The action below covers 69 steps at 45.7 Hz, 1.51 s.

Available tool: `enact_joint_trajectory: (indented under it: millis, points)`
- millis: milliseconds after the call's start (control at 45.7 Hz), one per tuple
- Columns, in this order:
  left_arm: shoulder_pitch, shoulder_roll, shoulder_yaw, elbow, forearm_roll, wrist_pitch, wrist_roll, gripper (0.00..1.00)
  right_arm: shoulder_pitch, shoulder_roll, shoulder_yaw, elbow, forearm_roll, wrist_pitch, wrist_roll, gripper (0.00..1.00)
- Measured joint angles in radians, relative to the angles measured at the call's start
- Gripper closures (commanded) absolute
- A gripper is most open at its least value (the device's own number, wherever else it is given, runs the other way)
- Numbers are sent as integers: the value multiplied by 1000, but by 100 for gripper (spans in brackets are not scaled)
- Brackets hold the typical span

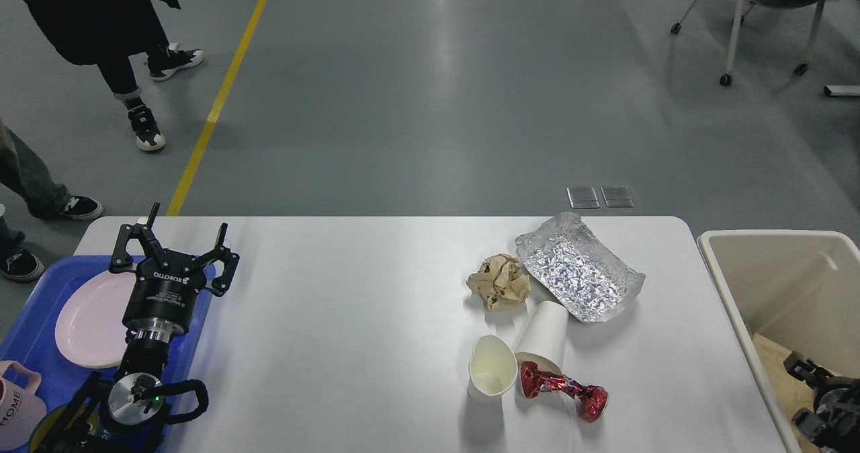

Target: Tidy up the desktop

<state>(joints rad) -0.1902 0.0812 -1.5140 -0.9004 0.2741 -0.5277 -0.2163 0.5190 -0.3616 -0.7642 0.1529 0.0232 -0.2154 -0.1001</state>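
The white desktop (349,318) holds litter on its right half: a crumpled brown paper ball (498,281), a crinkled foil sheet (578,268), a squashed upright paper cup (490,372), a paper cup lying on its side (544,337) and a red foil wrapper (564,389). My left gripper (176,238) is open and empty, above the desktop's left end over the blue tray's edge. My right gripper (803,394) is over the mouth of the beige bin at the far right, partly cut off, with its two dark fingers apart and nothing seen between them.
A blue tray (27,332) at the left end holds a pink plate (87,318) and a pink mug (17,406). The big beige bin (772,265) stands off the right end. People stand on the floor at the far left; a chair stands at the back right.
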Motion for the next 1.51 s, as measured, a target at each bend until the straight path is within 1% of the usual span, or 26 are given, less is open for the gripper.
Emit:
enact_joint_trajectory:
  millis: [131, 263, 460, 591, 635, 701, 810, 854, 1007, 1117, 1182, 1292, 1379, 1511]
  points:
    - [0, 0, 0, 0, 0, 0, 0, 4, 72, -36, -15, 64, -3, 39, -1, 0]
    - [0, 0, 0, 0, 0, 0, 0, 4, 207, -115, -63, 174, -6, 129, -2, 0]
    - [0, 0, 0, 0, 0, 0, 0, 4, 524, -191, -230, 351, -26, 299, 0, 0]
    - [0, 0, 0, 0, 0, 0, 0, 4, 754, -196, -366, 488, -32, 398, -1, 0]
    - [0, 0, 0, 0, 0, 0, 0, 4, 874, -182, -439, 568, -32, 438, -1, 0]
    - [0, 0, 0, 0, 0, 0, 0, 4, 991, -149, -509, 650, -32, 474, -2, 0]
    - [0, 0, 0, 0, 0, 0, 0, 4, 1185, -52, -597, 757, -31, 570, -3, 0]
    - [0, 0, 0, 0, 0, 0, 0, 4, 1243, -16, -607, 776, -29, 621, -3, 0]
    - [0, 0, 0, 0, 0, 0, 0, 4, 1442, 117, -601, 816, -18, 872, -3, 0]
    - [0, 0, 0, 0, 0, 0, 0, 4, 1553, 181, -574, 867, -11, 994, -3, 0]
    - [0, 0, 0, 0, 0, 0, 0, 4, 1624, 203, -548, 935, -10, 1030, -3, 0]
    - [0, 0, 0, 0, 0, 0, 0, 4, 1744, 213, -506, 1086, -9, 1043, -3, 0]
    - [0, 0, 0, 0, 0, 0, 0, 4, 1825, 196, -453, 1216, -9, 1040, -3, 0]
    - [0, 0, 0, 0, 0, 0, 0, 4, 1912, 156, -394, 1358, -9, 1031, -3, 0]
